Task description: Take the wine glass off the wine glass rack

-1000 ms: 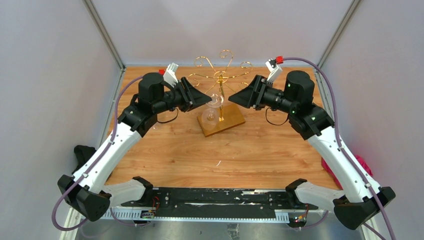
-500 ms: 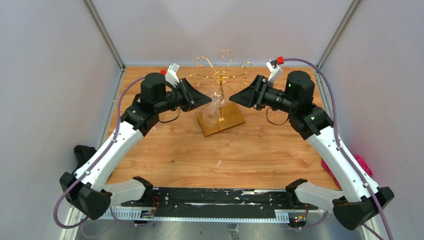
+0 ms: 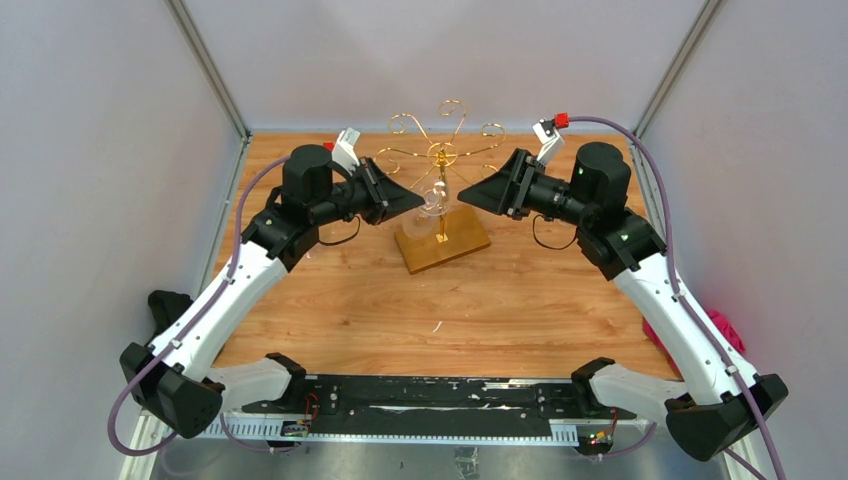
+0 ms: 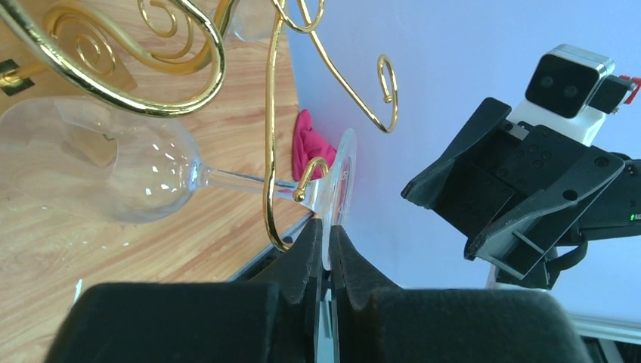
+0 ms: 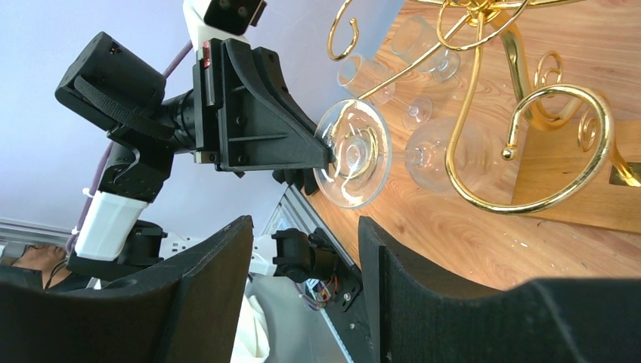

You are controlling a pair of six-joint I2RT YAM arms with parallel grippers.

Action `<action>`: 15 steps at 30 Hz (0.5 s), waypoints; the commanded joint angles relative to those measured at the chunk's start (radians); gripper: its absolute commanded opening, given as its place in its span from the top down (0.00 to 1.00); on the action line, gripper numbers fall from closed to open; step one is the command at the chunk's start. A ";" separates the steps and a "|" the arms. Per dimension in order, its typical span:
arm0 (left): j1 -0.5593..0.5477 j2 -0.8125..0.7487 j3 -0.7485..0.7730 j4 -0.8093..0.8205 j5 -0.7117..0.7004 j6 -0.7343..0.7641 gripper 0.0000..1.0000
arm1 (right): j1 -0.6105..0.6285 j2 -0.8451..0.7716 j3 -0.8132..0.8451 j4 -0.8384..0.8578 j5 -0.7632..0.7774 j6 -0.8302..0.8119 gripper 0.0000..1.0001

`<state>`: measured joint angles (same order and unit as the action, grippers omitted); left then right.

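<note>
Clear wine glass (image 4: 136, 170) hangs from the gold wine glass rack (image 3: 452, 243) at top-view centre, its foot pinched tight in the left gripper (image 4: 323, 238); right gripper (image 5: 302, 231), right of the rack, stands open, empty

my right gripper (image 5: 305, 227) fills the bottom of the view, its two dark fingers (image 5: 204, 295) standing well apart. beyond them i see the left gripper (image 5: 323, 153) reaching in from the left, its black tip right on the rim of the wine glass (image 5: 353, 155) foot. the foot faces me, hooked on a gold arm of the wine glass rack (image 5: 529, 200), above the wooden table (image 5: 453, 234).
</note>
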<state>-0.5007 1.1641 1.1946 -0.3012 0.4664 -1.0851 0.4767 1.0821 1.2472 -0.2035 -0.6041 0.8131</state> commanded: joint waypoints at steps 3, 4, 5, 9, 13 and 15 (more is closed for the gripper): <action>-0.009 -0.006 0.009 0.003 0.032 -0.114 1.00 | -0.016 -0.008 -0.006 0.041 -0.038 0.026 0.42; -0.009 -0.012 0.008 0.010 0.030 -0.133 1.00 | -0.016 -0.007 -0.004 0.041 -0.040 0.027 0.42; -0.009 -0.019 0.004 0.017 0.025 -0.158 1.00 | -0.016 -0.002 -0.002 0.041 -0.043 0.027 0.42; -0.007 -0.056 -0.022 0.050 -0.013 -0.228 1.00 | -0.016 0.009 -0.002 0.054 -0.053 0.036 0.42; 0.005 -0.098 -0.052 0.052 -0.050 -0.263 1.00 | -0.016 0.015 -0.007 0.067 -0.061 0.047 0.42; 0.026 -0.122 -0.065 0.040 -0.062 -0.273 1.00 | -0.016 0.016 -0.005 0.067 -0.065 0.049 0.42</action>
<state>-0.4973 1.1027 1.1469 -0.2935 0.4305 -1.3022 0.4751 1.0969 1.2469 -0.1696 -0.6357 0.8467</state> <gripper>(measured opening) 0.085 0.581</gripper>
